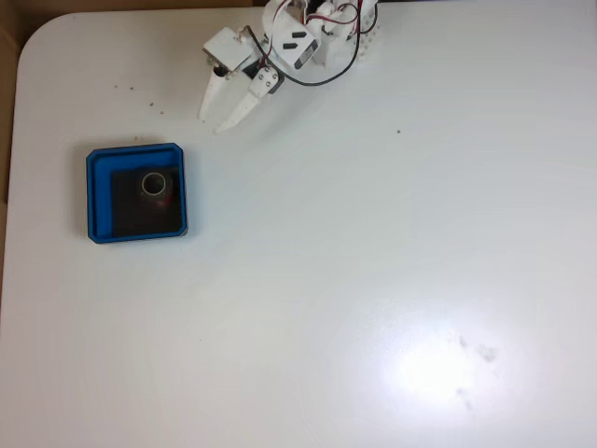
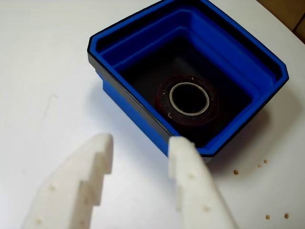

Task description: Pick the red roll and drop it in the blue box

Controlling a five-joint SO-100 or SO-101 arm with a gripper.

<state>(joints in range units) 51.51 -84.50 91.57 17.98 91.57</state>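
The blue box [image 1: 101, 160] sits on the white table at the left in the fixed view; the red roll [image 1: 155, 186] lies flat inside it on the black floor. The wrist view looks into the blue box [image 2: 143, 40], where the red roll [image 2: 209, 112] rests with its pale core facing up. My white gripper [image 1: 213, 119] hovers above and to the right of the box in the fixed view, apart from it, open with nothing between its fingers. In the wrist view the gripper [image 2: 140, 143] has both fingertips just short of the box's near wall.
The arm's base and red and black wires [image 1: 326, 28] stand at the table's top edge. Small dark crumbs [image 2: 261, 164] lie beside the box. The table's rounded corner [image 1: 37, 37] is at upper left, with a glare patch [image 1: 438, 364] at lower right.
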